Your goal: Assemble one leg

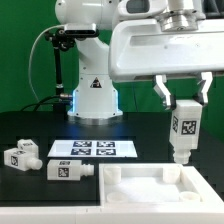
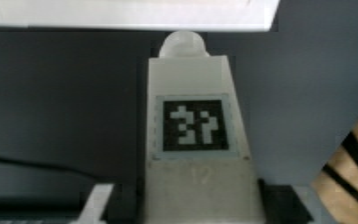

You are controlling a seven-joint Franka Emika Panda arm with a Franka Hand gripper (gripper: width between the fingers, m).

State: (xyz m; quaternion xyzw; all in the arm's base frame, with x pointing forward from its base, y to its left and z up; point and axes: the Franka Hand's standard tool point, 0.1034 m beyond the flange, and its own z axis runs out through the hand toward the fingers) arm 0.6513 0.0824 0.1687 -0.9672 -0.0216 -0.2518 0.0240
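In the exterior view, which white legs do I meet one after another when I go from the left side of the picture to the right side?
first loose leg → second loose leg → third loose leg → held leg, upright in the end effector

Matt white plastic leg (image 1: 185, 125), smooth white panel (image 1: 150, 184), matt black table (image 1: 28, 126)

White, black-and-white square tag — the leg (image 1: 184, 127); white, tagged alike — the marker board (image 1: 92, 149); black, the table (image 1: 30, 128).
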